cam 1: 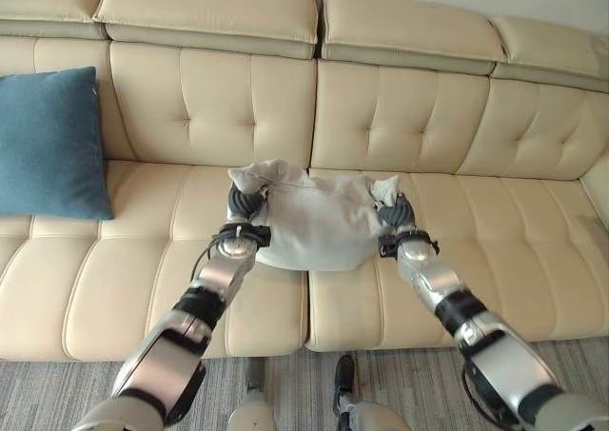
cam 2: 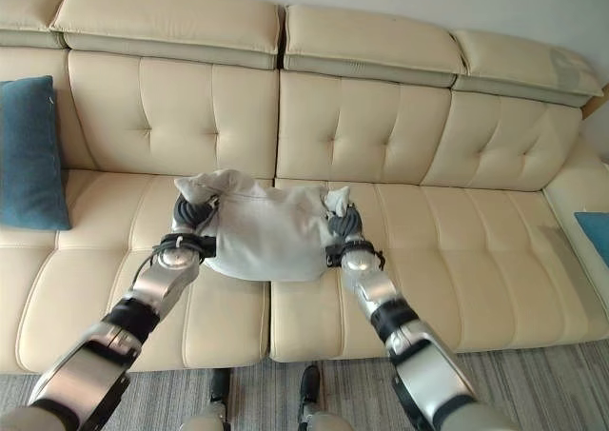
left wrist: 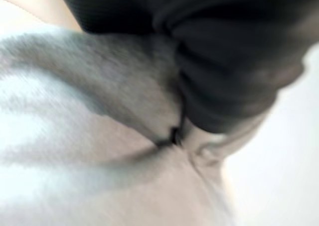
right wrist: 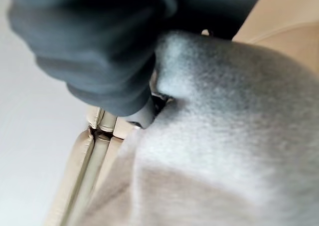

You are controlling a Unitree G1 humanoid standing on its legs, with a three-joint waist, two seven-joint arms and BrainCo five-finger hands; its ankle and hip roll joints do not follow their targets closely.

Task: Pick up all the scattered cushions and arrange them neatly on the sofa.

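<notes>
Left eye view: two cushions show at the cream sofa (cam 1: 400,117). One blue cushion (cam 1: 49,144) leans upright against the backrest at the left end. One grey cushion (cam 1: 314,217) is held in the air over the seam between two seat sections, its long axis running left to right along the sofa, the far corners bunched up. The left hand (cam 1: 243,205) grips its left edge and the right hand (cam 1: 392,210) its right edge.

Right eye view: the same grey cushion between both hands, the blue one at the left edge, and a second blue piece (cam 2: 594,233) at the sofa's far right end, too cut off to identify.

Left wrist view: the dark cover lies against grey fabric; the fingers are buried in it, so I cannot tell their state.

Right wrist view: likewise, fingers hidden in the fabric, state unclear.
</notes>
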